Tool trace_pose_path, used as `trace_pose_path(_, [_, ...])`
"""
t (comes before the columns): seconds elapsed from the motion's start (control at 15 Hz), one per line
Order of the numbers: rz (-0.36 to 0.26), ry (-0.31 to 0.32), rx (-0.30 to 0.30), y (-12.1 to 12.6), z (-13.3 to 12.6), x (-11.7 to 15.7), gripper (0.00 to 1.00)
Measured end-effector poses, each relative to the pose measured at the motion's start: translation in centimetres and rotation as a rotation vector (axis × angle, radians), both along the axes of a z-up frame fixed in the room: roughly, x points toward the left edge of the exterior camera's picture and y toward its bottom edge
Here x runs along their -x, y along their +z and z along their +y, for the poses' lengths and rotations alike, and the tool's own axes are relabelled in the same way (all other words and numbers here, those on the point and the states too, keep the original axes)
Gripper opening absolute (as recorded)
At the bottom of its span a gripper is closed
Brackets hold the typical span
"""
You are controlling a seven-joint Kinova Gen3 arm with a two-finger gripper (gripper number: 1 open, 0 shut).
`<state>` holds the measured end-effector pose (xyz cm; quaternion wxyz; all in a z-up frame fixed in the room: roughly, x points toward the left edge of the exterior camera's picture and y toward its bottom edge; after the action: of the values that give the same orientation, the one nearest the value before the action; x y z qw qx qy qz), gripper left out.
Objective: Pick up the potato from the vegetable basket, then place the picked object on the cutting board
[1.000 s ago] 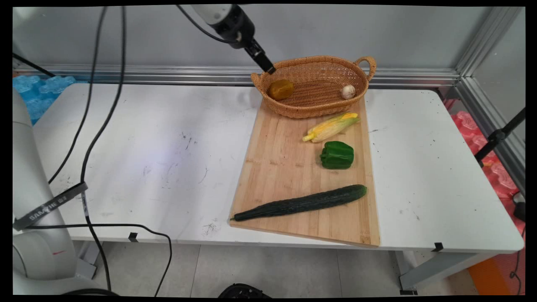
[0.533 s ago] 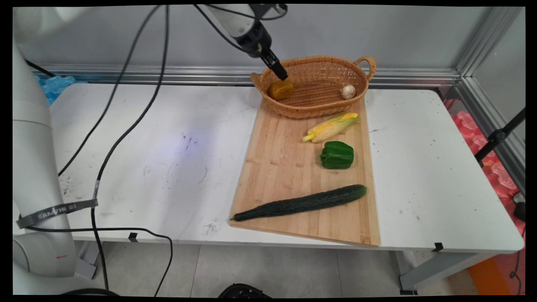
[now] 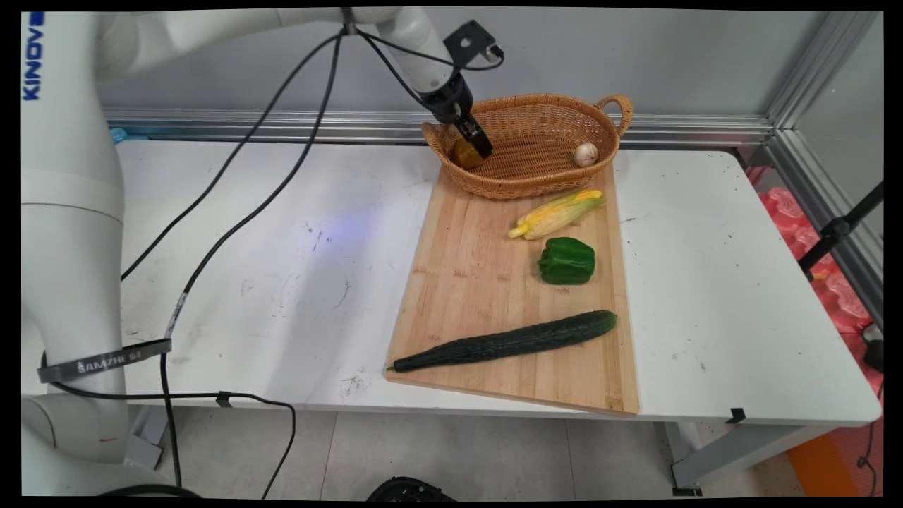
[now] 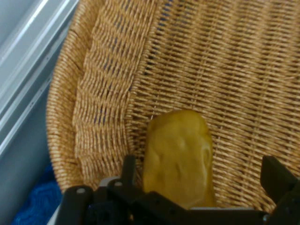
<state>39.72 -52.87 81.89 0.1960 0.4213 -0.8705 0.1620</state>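
Hand (image 3: 482,149), spread wide and holding nothing, straddles the potato (image 4: 180,154) at the basket's (image 3: 543,180) nine o'clock end, so a good grip, I judge, needs it centred before squeezing.

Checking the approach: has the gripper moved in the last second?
Yes. The gripper has come down from the basket rim's left end into the basket, to the potato.
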Motion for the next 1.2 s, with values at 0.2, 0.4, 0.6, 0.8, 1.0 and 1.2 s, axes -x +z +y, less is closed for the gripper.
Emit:
trace_pose_path(0.2, [-0.007,0.006,-0.015,-1.3,-0.9,0.4,1.00])
trace_pose_path(0.4, [-0.010,0.007,-0.025,-2.1,-1.6,0.6,1.00])
trace_pose_path(0.6, [-0.011,-0.003,-0.030,-2.4,-2.1,0.9,0.00])
trace_pose_path(0.8, [-0.013,-0.021,-0.029,-2.1,-2.4,1.0,0.00])
trace_pose_path(1.0, [-0.017,-0.042,-0.020,-1.0,-2.3,1.0,0.00])
trace_pose_path(1.2, [-0.021,-0.079,-0.001,1.5,-1.4,1.5,0.00])
